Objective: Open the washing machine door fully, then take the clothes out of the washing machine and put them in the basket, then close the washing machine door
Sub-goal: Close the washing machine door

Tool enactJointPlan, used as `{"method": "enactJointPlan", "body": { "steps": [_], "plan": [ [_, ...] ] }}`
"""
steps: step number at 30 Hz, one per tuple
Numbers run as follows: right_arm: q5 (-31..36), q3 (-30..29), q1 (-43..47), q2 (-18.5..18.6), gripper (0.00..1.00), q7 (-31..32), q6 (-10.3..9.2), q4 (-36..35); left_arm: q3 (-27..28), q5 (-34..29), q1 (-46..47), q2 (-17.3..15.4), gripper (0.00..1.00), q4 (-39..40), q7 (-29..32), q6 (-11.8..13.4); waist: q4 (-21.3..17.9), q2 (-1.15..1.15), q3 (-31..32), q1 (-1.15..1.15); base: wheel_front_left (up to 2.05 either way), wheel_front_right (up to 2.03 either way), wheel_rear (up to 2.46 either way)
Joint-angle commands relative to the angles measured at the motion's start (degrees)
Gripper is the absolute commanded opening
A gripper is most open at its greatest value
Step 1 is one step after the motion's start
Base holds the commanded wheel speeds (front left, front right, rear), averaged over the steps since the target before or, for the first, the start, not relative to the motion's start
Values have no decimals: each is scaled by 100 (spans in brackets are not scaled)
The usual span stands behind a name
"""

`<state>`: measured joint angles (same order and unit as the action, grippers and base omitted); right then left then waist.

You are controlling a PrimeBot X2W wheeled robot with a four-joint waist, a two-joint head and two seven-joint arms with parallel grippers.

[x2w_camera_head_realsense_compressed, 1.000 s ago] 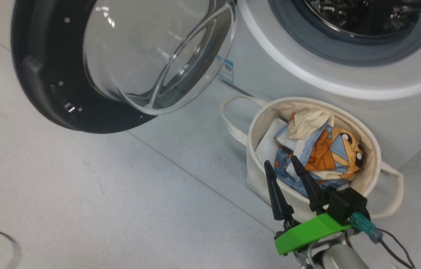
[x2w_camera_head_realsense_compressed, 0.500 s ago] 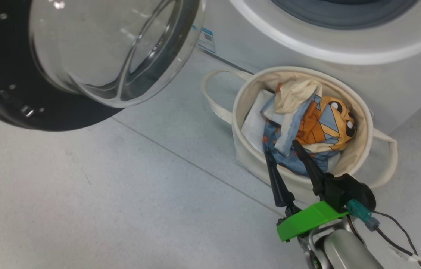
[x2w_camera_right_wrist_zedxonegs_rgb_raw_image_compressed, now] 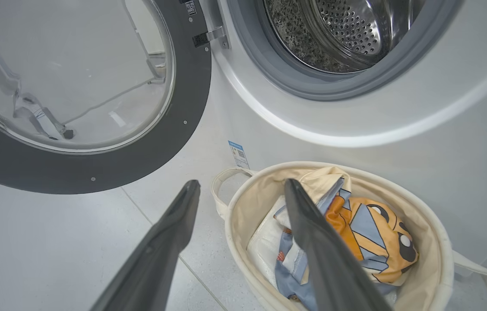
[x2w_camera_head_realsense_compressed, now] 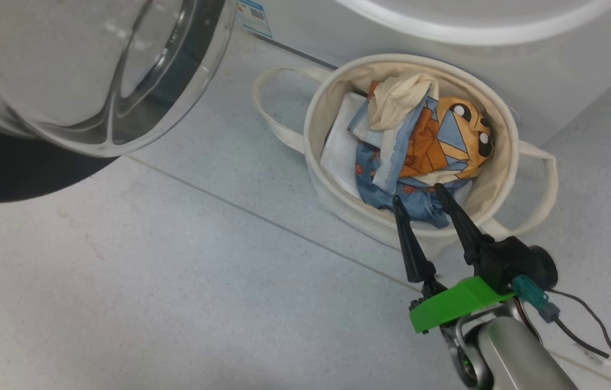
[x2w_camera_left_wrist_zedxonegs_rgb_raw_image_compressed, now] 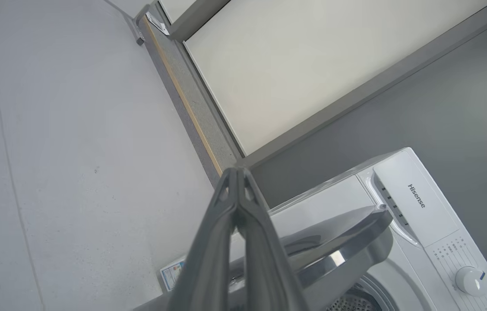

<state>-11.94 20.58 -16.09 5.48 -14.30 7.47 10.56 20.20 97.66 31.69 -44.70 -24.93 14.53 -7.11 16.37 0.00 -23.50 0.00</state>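
Several small soft garments (x2w_camera_head_realsense_compressed: pixel 435 141), light blue, orange-and-blue with a cartoon face, and beige-cream, lie heaped in the round cream canvas basket (x2w_camera_head_realsense_compressed: pixel 419 57), beside a flat white folded sheet (x2w_camera_head_realsense_compressed: pixel 338 151). The basket sits on the pale grey tiled floor (x2w_camera_head_realsense_compressed: pixel 175 271), just in front of the white front-loading washing machine (x2w_camera_head_realsense_compressed: pixel 327 32). The large round black-rimmed washing machine door (x2w_camera_head_realsense_compressed: pixel 67 70), with its bulging clear glass centre, is swung open to the left. The right arm's jaws are released, their long dark fingers (x2w_camera_head_realsense_compressed: pixel 411 249) spread over the basket's near rim. The left arm's jaws are clenched, fingers (x2w_camera_left_wrist_zedxonegs_rgb_raw_image_compressed: pixel 217 242) pressed tip to tip, with the machine beyond them.
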Motion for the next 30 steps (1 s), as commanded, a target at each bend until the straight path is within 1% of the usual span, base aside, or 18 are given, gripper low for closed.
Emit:
{"method": "enactJointPlan", "body": {
  "steps": [1, 10, 15, 20, 23, 26, 30],
  "plan": [
    [54, 114, -67, -68, 100, -70, 2, -198, 165, 95, 278, -422, 0, 56, 196, -37, -76, 0, -77, 0, 0, 0, 0],
    [88, 94, -145, -71, 100, -70, 2, -244, -158, 261, 664, -220, 0, -201, 959, -37, -177, 0, -160, 0, 0, 0, 0],
    [91, 70, -152, -74, 100, -70, 2, -247, -242, 402, 818, -102, 0, -238, 1358, -37, -202, 0, -150, 0, 0, 0, 0],
    [77, 69, -150, -86, 100, -70, 2, -235, -340, 513, 883, -80, 0, -245, 1798, -37, -198, 0, -123, 0, 0, 0, 0],
    [64, 83, -170, -99, 100, -70, 2, -225, -460, 507, 872, -64, 0, -189, 2074, -37, -187, 0, -110, 0, 0, 0, 0],
    [26, 95, -182, -121, 100, -70, 2, -219, -565, 402, 817, -61, 0, -6, 2218, -37, -195, 0, -79, 0, 0, 0, 0],
    [-34, 121, -186, -159, 100, -70, 2, -186, -696, 349, 700, 103, 0, 459, 2426, -37, -205, 0, 18, 0, 0, 0, 0]
  ]
}}
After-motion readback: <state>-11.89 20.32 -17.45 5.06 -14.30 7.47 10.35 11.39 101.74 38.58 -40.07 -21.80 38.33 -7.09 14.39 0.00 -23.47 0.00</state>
